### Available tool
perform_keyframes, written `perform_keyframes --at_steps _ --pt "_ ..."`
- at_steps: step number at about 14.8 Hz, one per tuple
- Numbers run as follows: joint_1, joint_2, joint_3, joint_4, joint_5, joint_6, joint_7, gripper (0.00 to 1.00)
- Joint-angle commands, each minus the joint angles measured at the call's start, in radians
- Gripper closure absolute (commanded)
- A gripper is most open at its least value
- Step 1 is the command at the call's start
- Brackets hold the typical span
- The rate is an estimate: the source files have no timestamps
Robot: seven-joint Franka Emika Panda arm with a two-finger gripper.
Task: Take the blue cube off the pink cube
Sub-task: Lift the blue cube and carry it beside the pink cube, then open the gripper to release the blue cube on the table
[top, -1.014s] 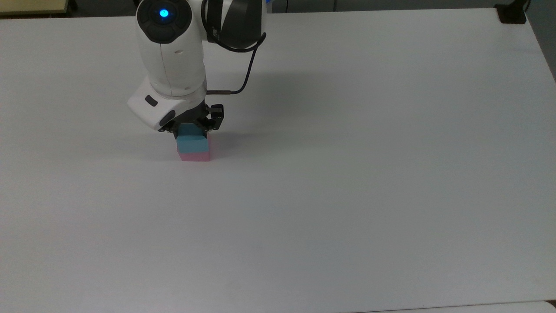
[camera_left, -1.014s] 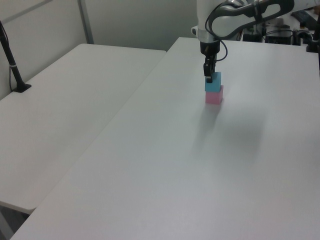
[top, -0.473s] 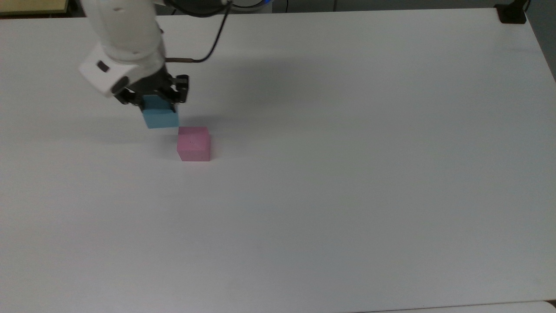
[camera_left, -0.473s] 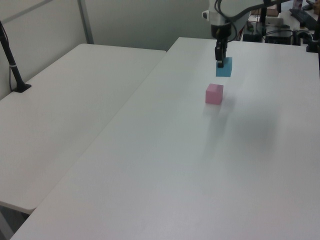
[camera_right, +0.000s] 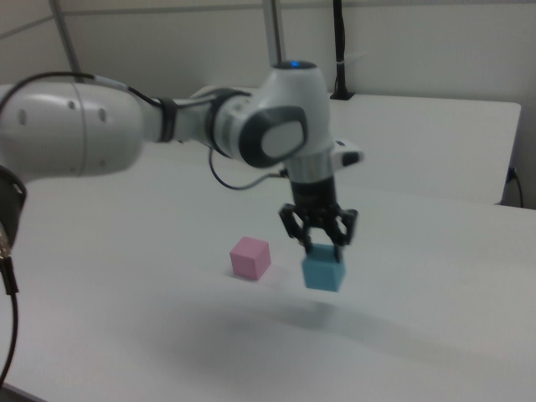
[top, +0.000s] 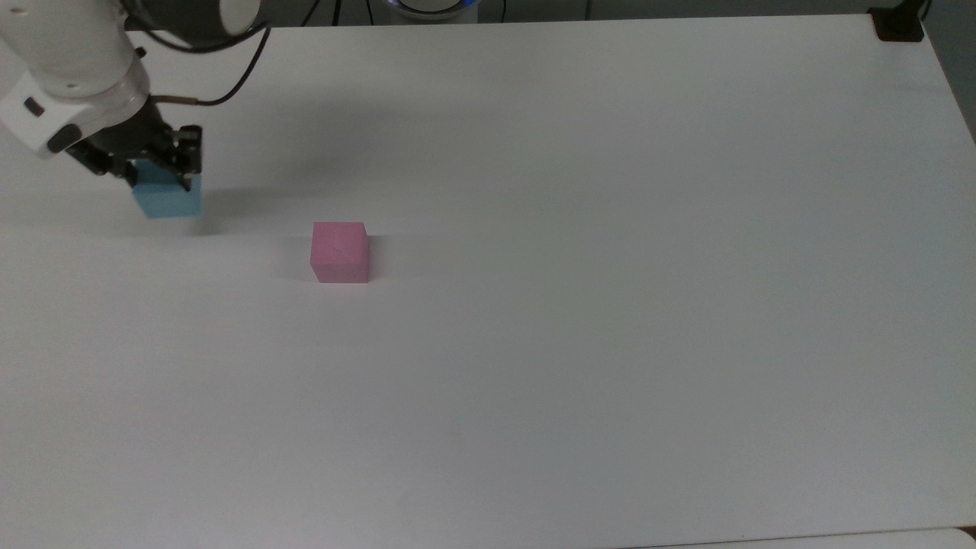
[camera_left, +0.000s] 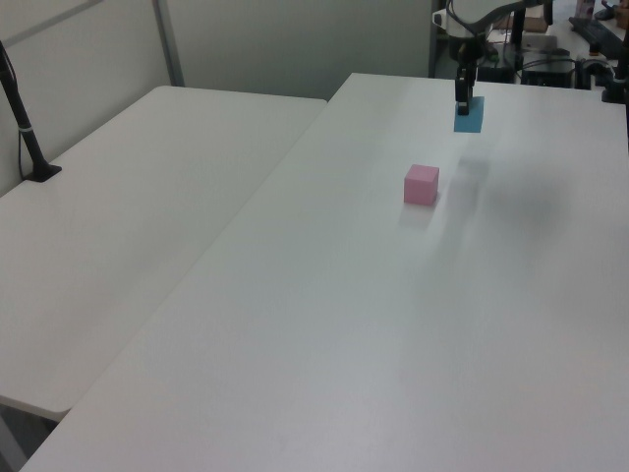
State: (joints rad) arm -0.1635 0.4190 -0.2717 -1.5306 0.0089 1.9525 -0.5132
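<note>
Blue cube point(camera_right: 323, 272) in raised end effector point(camera_right: 319, 241) (vertical)

- A white table point(top: 579, 343) under soft, even light.
- A second white table point(camera_left: 128, 216) just beside it in the left view.
- A black post point(camera_left: 22, 123) stands there.
- Pale grey wall point(camera_left: 285, 44) behind.

White rounded arm point(camera_right: 75, 130) with grey joints, black cable point(top: 221, 91), black gripper point(camera_right: 319, 237).

Arm point(top: 69, 46) cut off at top view's edge
</note>
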Motion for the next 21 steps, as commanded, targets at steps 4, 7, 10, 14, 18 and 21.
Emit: perform_keyframes --at_steps 4,7,10,14,18,21 --pt "-0.005 0.139 -0.043 0.024 0.068 0.215 -0.004 0.6" --pt "-0.002 0.176 -0.041 0.023 0.072 0.293 0.057 0.56" --pt "0.001 0.188 -0.041 0.018 0.071 0.321 0.075 0.0" --pt "0.009 0.109 -0.043 0.004 0.068 0.303 0.084 0.0" --pt "0.076 -0.031 -0.041 -0.017 0.031 0.124 0.269 0.0" --pt "0.12 -0.181 0.015 -0.032 -0.026 -0.073 0.412 0.0"
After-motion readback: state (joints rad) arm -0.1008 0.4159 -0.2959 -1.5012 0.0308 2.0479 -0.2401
